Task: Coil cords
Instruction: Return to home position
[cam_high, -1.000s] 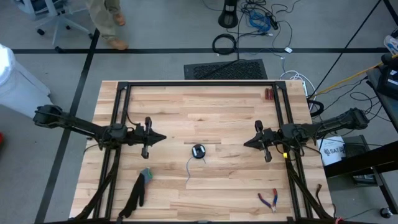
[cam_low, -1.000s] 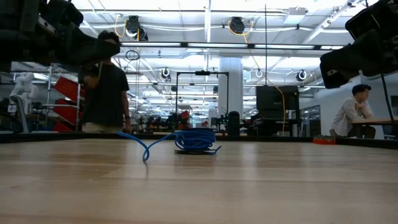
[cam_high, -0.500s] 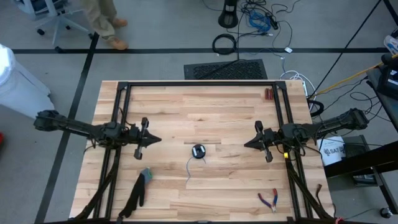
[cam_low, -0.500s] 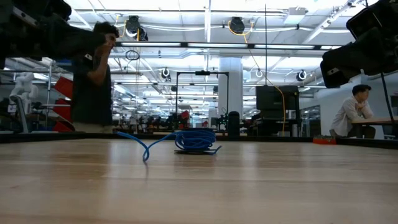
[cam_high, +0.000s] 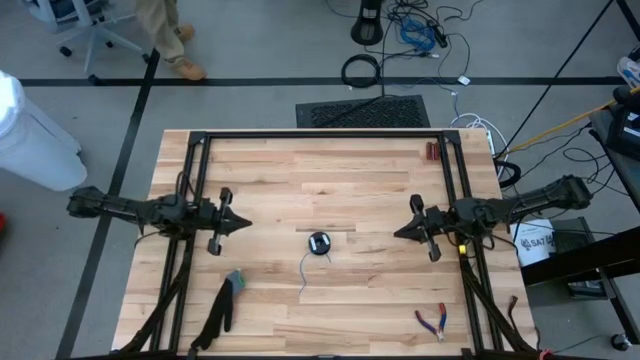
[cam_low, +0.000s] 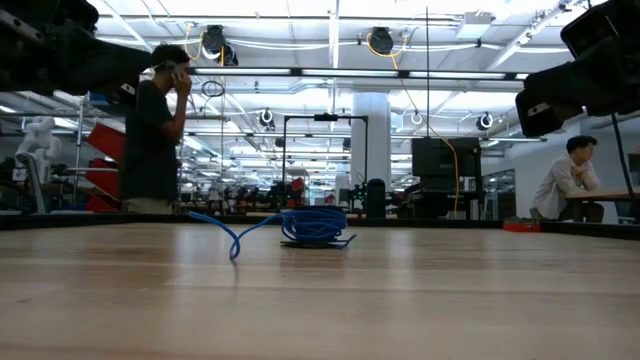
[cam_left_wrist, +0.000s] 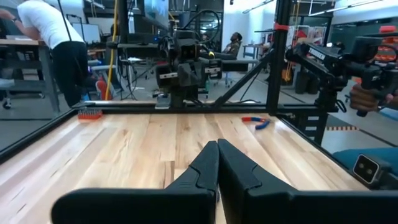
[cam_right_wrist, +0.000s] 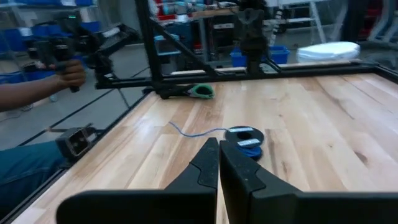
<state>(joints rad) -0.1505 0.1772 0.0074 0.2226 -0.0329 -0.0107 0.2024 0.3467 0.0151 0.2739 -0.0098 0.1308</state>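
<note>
The cord (cam_high: 319, 243) lies on the table (cam_high: 300, 170), a little nearer the front edge than the middle, between the two arms. Most of it is wound into a small round dark coil with a pale centre. A loose tail curves away from the coil toward the front edge. In the low view the blue windings sit in a flat stack on the wood, and the tail lifts off to one side in a low arch before dropping back to the table.

The left tool (cam_high: 240, 222) hangs above the table on the left side, pointing inward toward the cord and well apart from it. Its wrist view shows its two fingers (cam_left_wrist: 205, 167) pressed together with nothing between them. The right tool (cam_high: 400, 231) hangs on the right side, facing the left one and also clear of the cord. Its fingers (cam_right_wrist: 208, 163) are likewise closed and empty.

A dark glove (cam_high: 230, 288) with a green cuff lies near the front left. Red-handled pliers (cam_high: 433, 321) lie near the front right corner.

Beyond the table, a person (cam_low: 150, 135) stands with one hand raised to the head, and another person (cam_low: 568, 180) sits at a desk.
</note>
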